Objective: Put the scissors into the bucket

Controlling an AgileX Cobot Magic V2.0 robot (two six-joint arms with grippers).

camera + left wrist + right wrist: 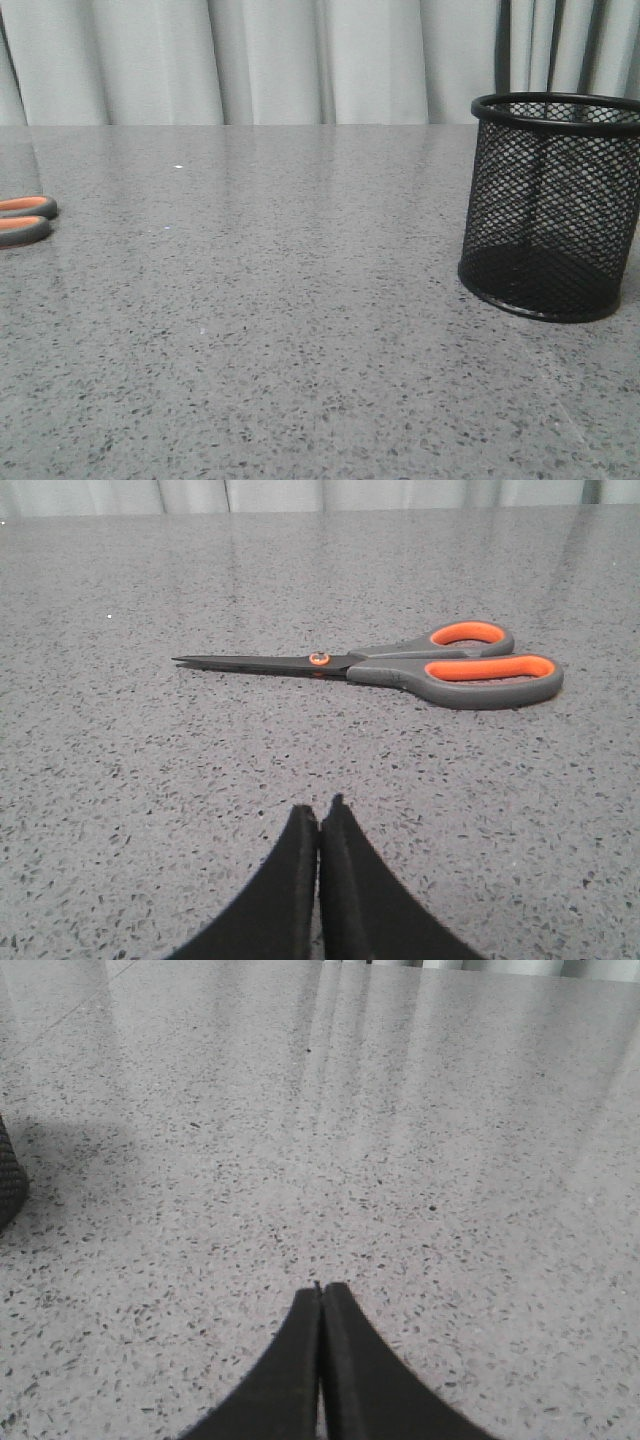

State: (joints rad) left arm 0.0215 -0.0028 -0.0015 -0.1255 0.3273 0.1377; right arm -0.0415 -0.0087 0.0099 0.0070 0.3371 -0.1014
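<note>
The scissors (400,665) lie flat and closed on the grey speckled table, grey handles lined in orange, dark blades. In the front view only their handles (24,220) show at the left edge. The black wire-mesh bucket (550,205) stands upright at the right; a sliver of it (10,1175) shows in the right wrist view. My left gripper (320,808) is shut and empty, a short way from the scissors. My right gripper (322,1288) is shut and empty over bare table beside the bucket. Neither gripper shows in the front view.
The grey speckled table (300,300) runs from the scissors to the bucket. Pale curtains (250,60) hang behind its far edge.
</note>
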